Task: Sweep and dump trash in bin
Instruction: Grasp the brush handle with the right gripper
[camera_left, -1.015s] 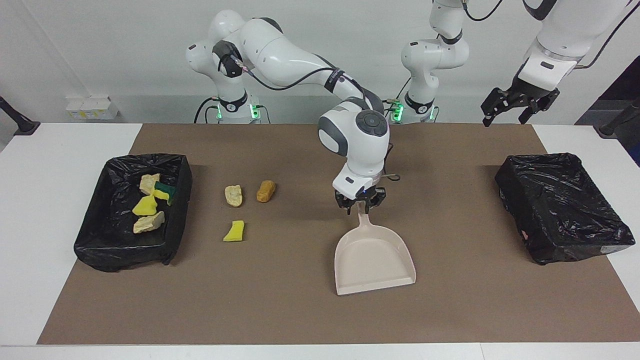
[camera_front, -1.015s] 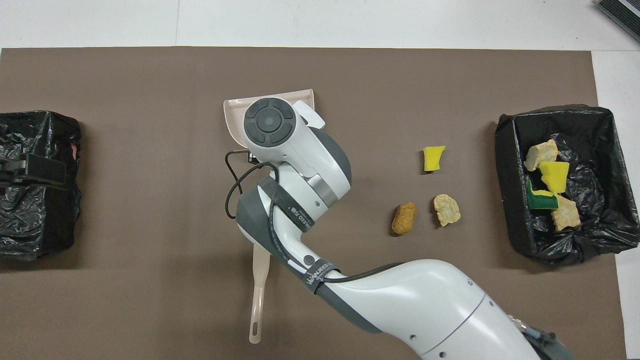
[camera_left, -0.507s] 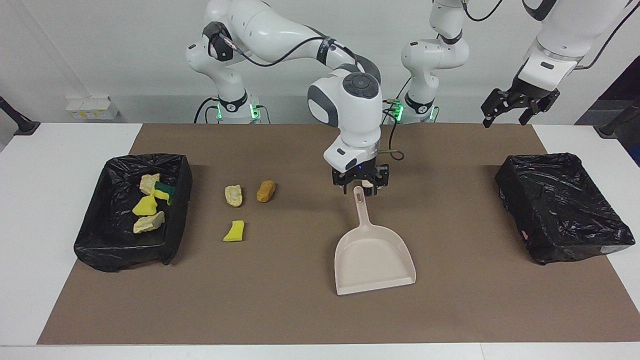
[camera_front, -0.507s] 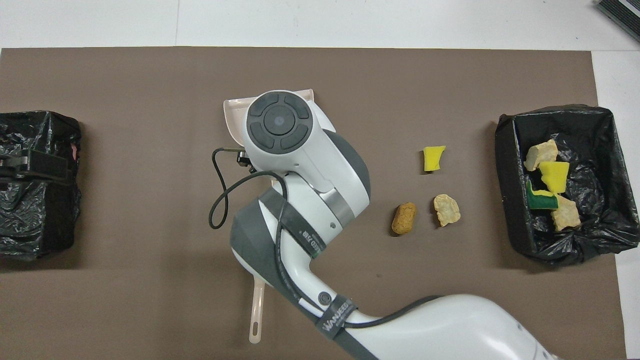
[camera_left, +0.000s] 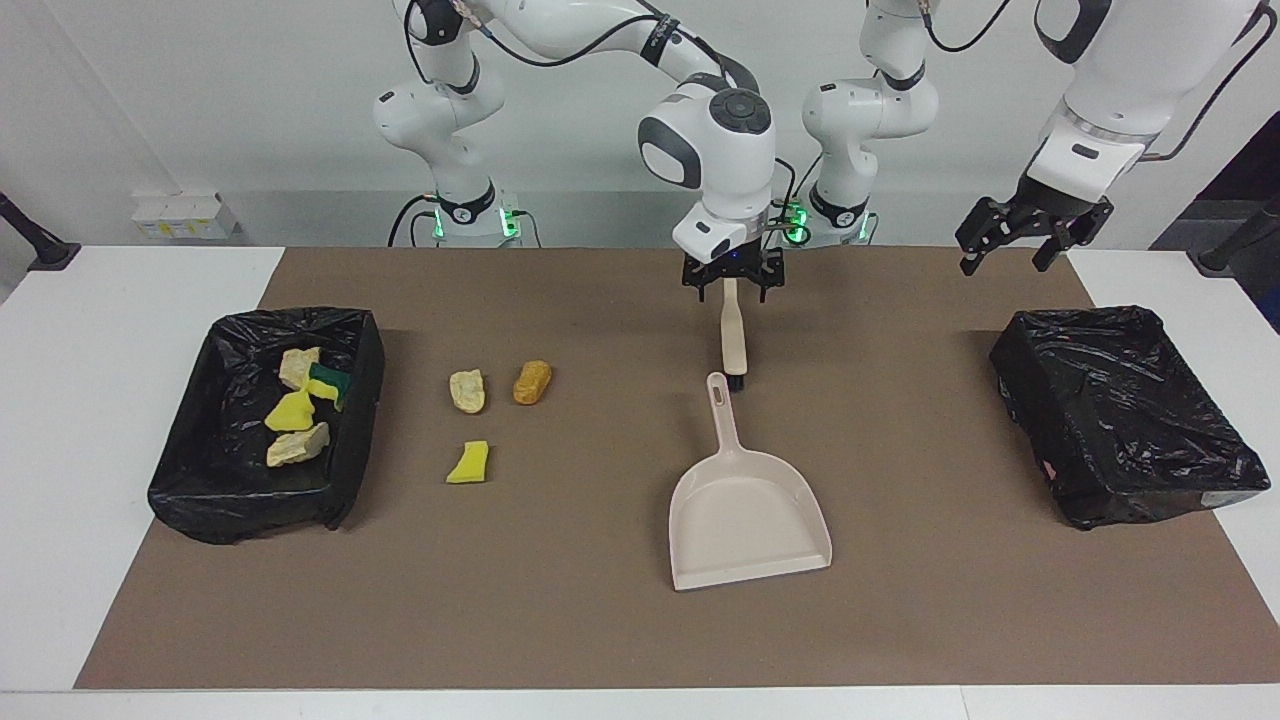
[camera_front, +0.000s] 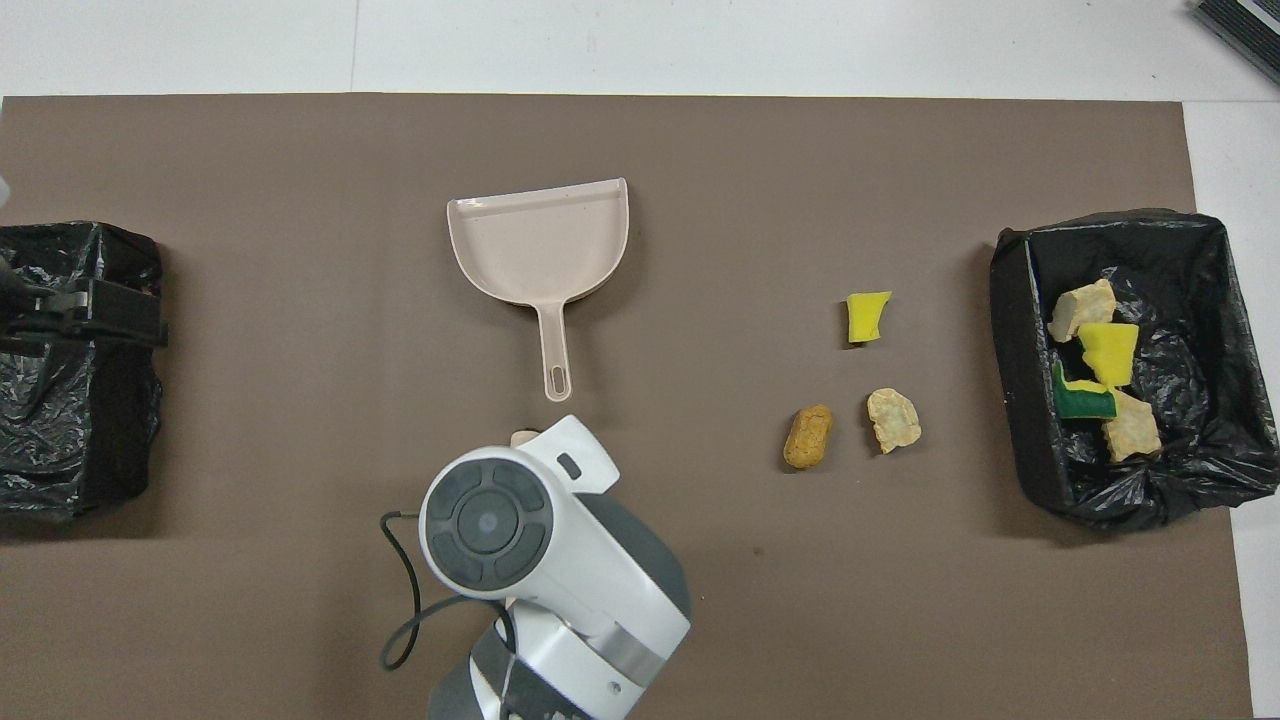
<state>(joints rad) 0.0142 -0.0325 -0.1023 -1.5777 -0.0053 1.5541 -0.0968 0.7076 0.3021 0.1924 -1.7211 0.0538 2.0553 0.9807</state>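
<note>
Three scraps of trash lie on the brown mat: a pale tan one (camera_left: 467, 390) (camera_front: 893, 419), an orange-brown one (camera_left: 532, 382) (camera_front: 808, 436) and a yellow one (camera_left: 468, 463) (camera_front: 866, 315). Several more scraps (camera_left: 296, 410) (camera_front: 1098, 372) sit in the black-lined bin (camera_left: 352, 455) (camera_front: 1012, 400) at the right arm's end. The pink dustpan (camera_left: 746, 512) (camera_front: 540, 245) lies flat mid-mat, handle toward the robots. My right gripper (camera_left: 732, 283) hangs open over the head end of a beige brush (camera_left: 735, 345). My left gripper (camera_left: 1010, 235) (camera_front: 85, 312) waits open in the air.
A second black-lined bin (camera_left: 1120, 420) (camera_front: 70, 430) stands at the left arm's end of the mat, under my left gripper in the overhead view. There my right arm's wrist (camera_front: 490, 520) covers most of the brush.
My right gripper has let go of the dustpan handle, opened, risen and drawn back toward the robots over the brush. The dustpan stays put. My left gripper has barely shifted.
</note>
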